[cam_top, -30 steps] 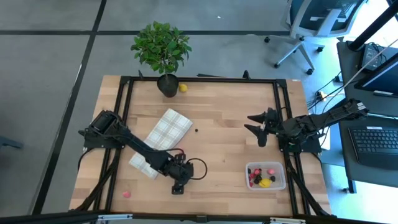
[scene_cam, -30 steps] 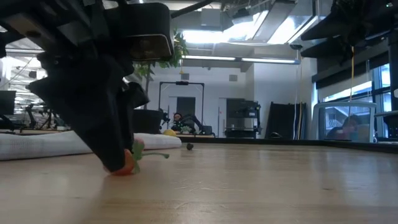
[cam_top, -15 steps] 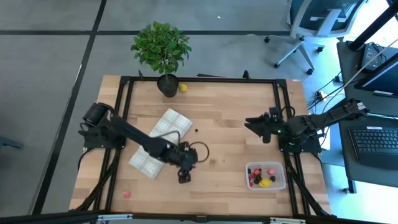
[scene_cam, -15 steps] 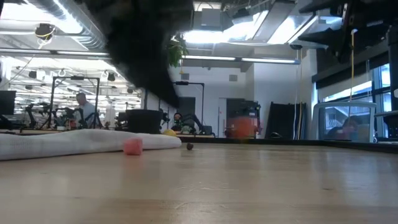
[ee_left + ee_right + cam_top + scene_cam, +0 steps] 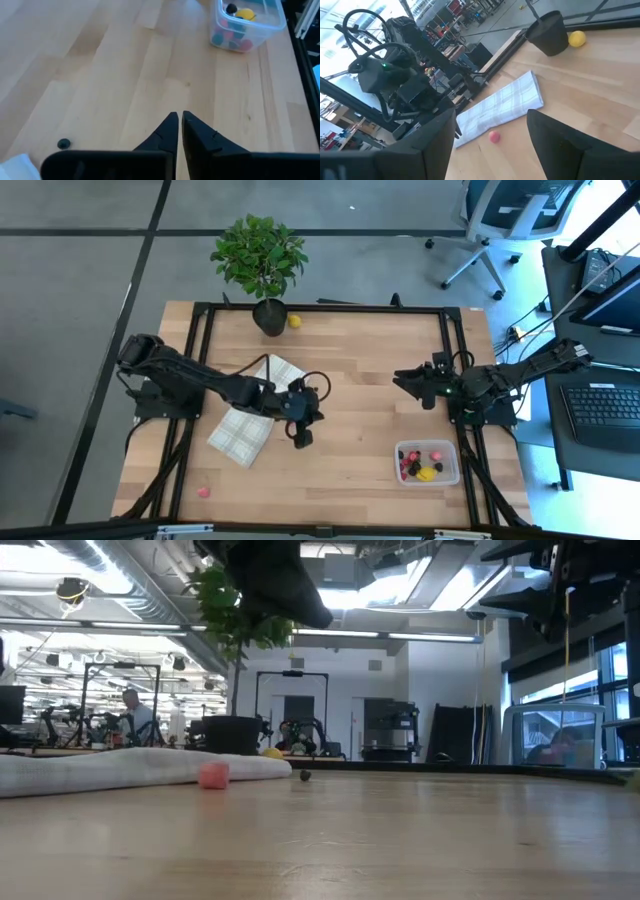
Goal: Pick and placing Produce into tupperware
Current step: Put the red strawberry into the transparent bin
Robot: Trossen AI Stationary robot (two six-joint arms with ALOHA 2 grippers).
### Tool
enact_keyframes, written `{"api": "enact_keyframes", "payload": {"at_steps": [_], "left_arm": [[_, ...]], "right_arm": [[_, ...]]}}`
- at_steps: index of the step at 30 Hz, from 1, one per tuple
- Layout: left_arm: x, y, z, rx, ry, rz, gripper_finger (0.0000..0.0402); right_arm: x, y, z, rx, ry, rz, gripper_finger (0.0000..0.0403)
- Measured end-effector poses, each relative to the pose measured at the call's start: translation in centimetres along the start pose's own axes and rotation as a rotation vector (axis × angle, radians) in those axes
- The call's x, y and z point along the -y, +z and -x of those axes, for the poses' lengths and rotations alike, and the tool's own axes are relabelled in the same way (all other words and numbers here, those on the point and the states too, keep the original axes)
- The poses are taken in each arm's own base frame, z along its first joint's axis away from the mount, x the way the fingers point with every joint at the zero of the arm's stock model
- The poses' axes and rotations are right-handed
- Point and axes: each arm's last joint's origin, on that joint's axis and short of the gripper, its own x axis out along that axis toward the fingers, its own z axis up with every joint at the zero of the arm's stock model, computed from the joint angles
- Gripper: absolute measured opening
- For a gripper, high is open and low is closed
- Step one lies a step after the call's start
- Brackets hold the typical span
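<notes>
- Your left gripper [image 5: 179, 131] hangs above the middle of the surface [image 5: 360, 370], fingers pressed together on nothing visible.
- Your right gripper [image 5: 408, 379] waits at 3 o'clock, fingers spread wide and empty.
- The tupperware [image 5: 428, 463] sits at about 4 o'clock; it already holds several red, dark and yellow pieces.
- Loose produce: a pink piece [image 5: 204, 491] at 7 o'clock, a dark berry [image 5: 315, 390] near centre beside the plaid cloth [image 5: 254, 412], and a lemon [image 5: 294, 321] at 12 o'clock, next to the potted plant [image 5: 259, 260].
- Handling, as a guess: these pieces look tiny, light and hard, so they may roll or squirt out. Close across the widest part, straight down, with a gentle pinch.
</notes>
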Motion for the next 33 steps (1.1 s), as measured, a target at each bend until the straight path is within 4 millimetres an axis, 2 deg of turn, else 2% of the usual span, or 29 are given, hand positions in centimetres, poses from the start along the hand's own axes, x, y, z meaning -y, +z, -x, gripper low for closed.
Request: {"api": "enact_keyframes", "payload": {"at_steps": [6,10,14,18,22,25,26,30,33], "left_arm": [[0.1,-0.2,-0.2,-0.007,-0.001,-0.004,0.0004],[0.1,-0.1,-0.2,-0.004,-0.003,-0.002,0.0005],[0.1,-0.1,-0.2,-0.001,-0.004,-0.003,0.0019],[-0.3,0.1,-0.4,0.000,0.008,0.005,0.0031],[-1.0,0.3,-0.4,-0.005,0.028,0.016,0.0042],[-2.1,0.3,0.1,-0.046,0.065,0.016,0.0048],[-2.7,0.3,0.5,-0.066,0.085,0.025,0.0050],[-4.3,1.8,3.0,-0.003,0.109,0.034,0.0057],[-5.0,3.4,6.1,0.124,0.105,-0.013,0.0061]], "right_arm": [[0.0,0.0,0.0,0.000,-0.001,0.043,0.0248],[-0.3,0.2,0.0,-0.009,-0.001,0.169,0.0248],[-2.7,2.7,0.7,-0.103,-0.022,0.268,0.0248],[-5.1,5.7,1.7,-0.294,-0.232,0.316,0.0247],[-6.8,8.4,2.5,-0.503,-0.525,0.247,0.0235],[-7.4,9.3,2.8,-0.699,-0.794,0.138,0.0223],[-7.8,9.2,2.1,-0.723,-0.808,0.095,0.0220],[-8.9,8.5,-0.9,-0.740,-0.648,0.113,0.0210],[-8.5,7.7,-2.4,-0.779,-0.730,0.129,0.0206]]}}
